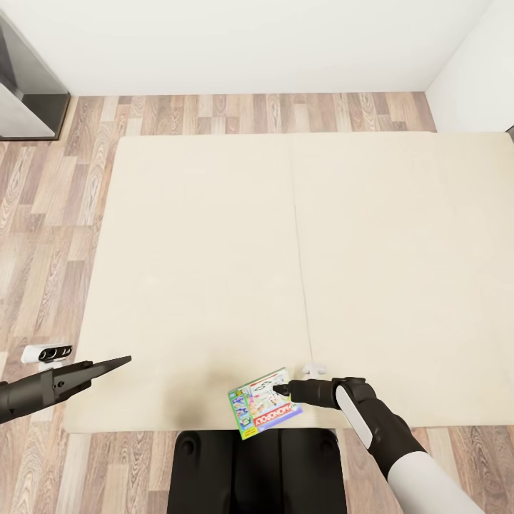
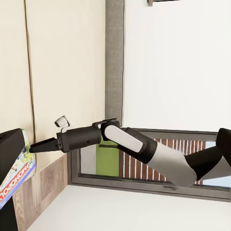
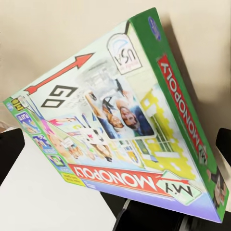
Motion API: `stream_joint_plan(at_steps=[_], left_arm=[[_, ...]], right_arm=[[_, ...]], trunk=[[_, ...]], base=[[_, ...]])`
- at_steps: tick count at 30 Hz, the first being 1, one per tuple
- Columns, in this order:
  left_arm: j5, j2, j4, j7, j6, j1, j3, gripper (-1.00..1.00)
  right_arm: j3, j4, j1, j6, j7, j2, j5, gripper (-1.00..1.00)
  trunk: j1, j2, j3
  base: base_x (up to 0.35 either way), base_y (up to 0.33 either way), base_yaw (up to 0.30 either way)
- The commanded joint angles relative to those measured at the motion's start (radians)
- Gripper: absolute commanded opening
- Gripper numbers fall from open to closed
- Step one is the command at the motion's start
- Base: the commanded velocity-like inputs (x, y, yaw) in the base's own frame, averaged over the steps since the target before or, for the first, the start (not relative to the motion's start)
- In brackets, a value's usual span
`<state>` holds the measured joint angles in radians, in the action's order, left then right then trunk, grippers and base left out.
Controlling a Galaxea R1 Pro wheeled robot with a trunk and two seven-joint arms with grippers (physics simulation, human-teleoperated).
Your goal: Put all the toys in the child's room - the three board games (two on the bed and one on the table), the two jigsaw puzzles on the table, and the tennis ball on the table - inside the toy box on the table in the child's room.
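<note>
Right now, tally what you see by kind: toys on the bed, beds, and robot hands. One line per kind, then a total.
Board games: 1, the Monopoly box at the near edge of the bed
Beds: 1, the beige bed
Hands: 2, the left hand and the right hand
Total: 4

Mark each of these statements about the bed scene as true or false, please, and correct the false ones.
1. The Monopoly box lies at the near edge of the bed. True.
2. The box overhangs the bed's edge above the robot's dark base. True.
3. The left gripper is touching the box. False: it is apart from the box, over the bed's near corner.
4. A tennis ball lies on the bed. False: the box is the one toy seen there.
5. The right gripper is at the box. True.
</note>
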<state>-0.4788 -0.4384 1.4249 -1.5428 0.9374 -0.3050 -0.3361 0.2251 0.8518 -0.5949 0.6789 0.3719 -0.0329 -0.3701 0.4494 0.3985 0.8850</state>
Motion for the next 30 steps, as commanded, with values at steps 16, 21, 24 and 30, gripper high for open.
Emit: stream_joint_plan(at_steps=[16,21,24,30], left_arm=[[0.000,0.000,0.000,-0.004,0.011,0.000,0.000,1.00],[0.000,0.000,0.000,-0.004,0.011,0.000,0.000,1.00],[0.000,0.000,0.000,-0.004,0.012,0.000,0.000,1.00],[0.000,0.000,0.000,-0.004,0.012,0.000,0.000,1.00]], right_arm=[[0.002,0.001,0.000,0.005,0.002,-0.001,-0.002,1.00],[0.002,0.001,0.000,0.005,0.002,-0.001,-0.002,1.00],[0.002,0.001,0.000,0.005,0.002,-0.001,-0.003,1.00],[0.002,0.001,0.000,0.005,0.002,-0.001,-0.003,1.00]], trunk=[[0.001,0.002,0.001],[0.001,0.002,0.001],[0.001,0.002,0.001],[0.001,0.002,0.001]], base=[[0.000,0.030,0.000],[0.000,0.012,0.000],[0.000,0.049,0.000],[0.000,0.018,0.000]])
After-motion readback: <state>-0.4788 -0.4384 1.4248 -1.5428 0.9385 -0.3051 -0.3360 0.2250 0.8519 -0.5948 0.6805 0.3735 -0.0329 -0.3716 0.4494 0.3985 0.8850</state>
